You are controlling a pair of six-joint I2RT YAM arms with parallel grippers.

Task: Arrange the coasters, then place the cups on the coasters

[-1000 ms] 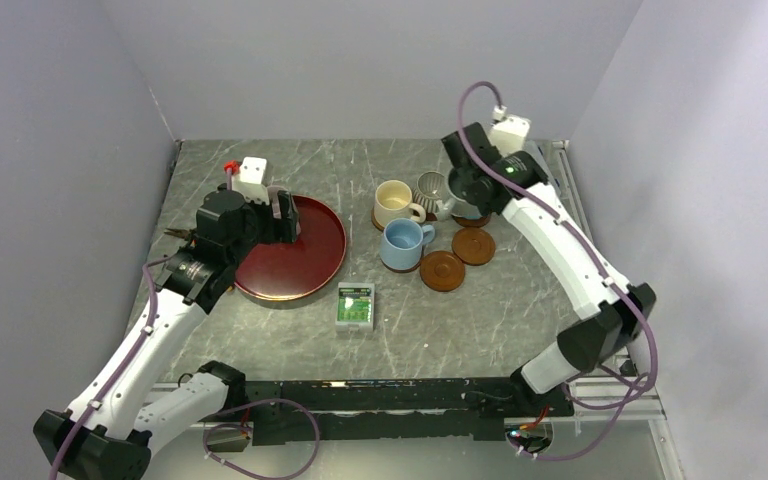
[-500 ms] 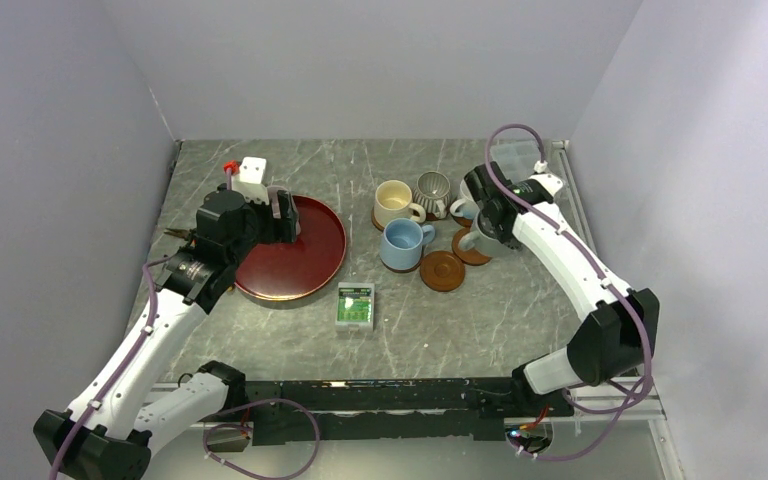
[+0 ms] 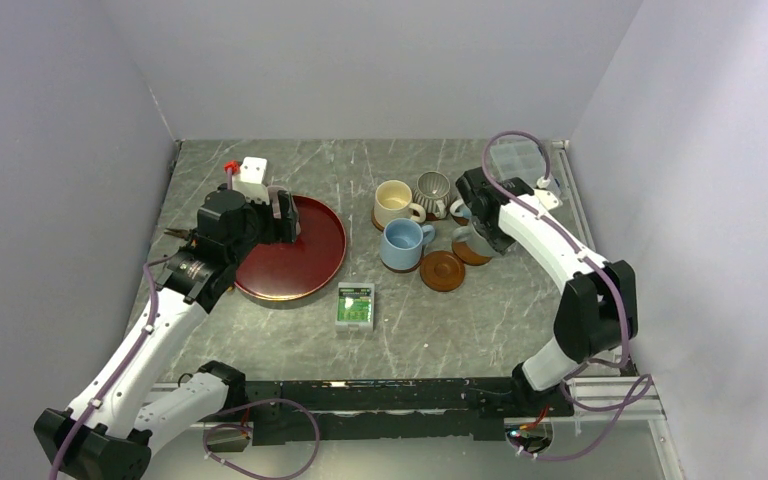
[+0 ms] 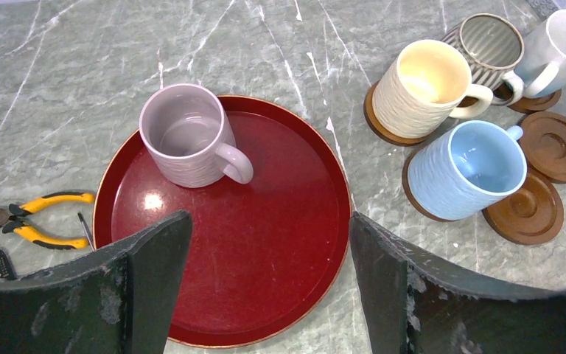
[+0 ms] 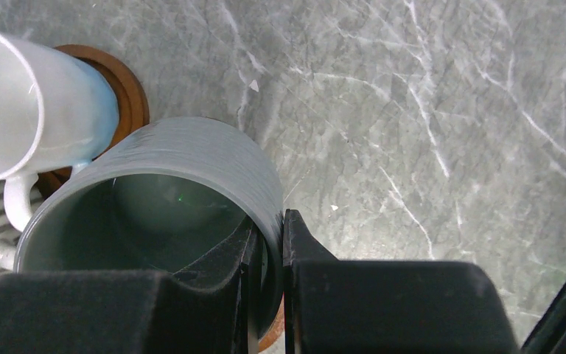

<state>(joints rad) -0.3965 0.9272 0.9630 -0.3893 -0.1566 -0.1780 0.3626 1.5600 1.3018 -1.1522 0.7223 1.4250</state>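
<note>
My right gripper (image 5: 271, 243) is shut on the rim of the grey-green cup (image 5: 191, 169), one finger inside and one outside. The cup hangs over a coaster (image 3: 473, 254) beside the white cup (image 5: 22, 110); whether it touches the coaster I cannot tell. Cream (image 3: 394, 202), blue (image 3: 401, 244), striped (image 3: 431, 190) and white cups stand on coasters. One coaster (image 3: 442, 271) lies bare. My left gripper (image 4: 269, 217) hangs open over the red tray (image 4: 280, 295), near the mauve cup (image 4: 188, 136), holding nothing.
Yellow-handled pliers (image 4: 37, 221) lie left of the tray. A small green box (image 3: 356, 306) lies near the table's middle front. A clear plastic case (image 3: 513, 158) sits at the back right corner. Grey walls close in three sides.
My right arm has carried the grey-green cup from behind the cup group forward and down over the coaster next to the white cup. The left arm has not moved.
</note>
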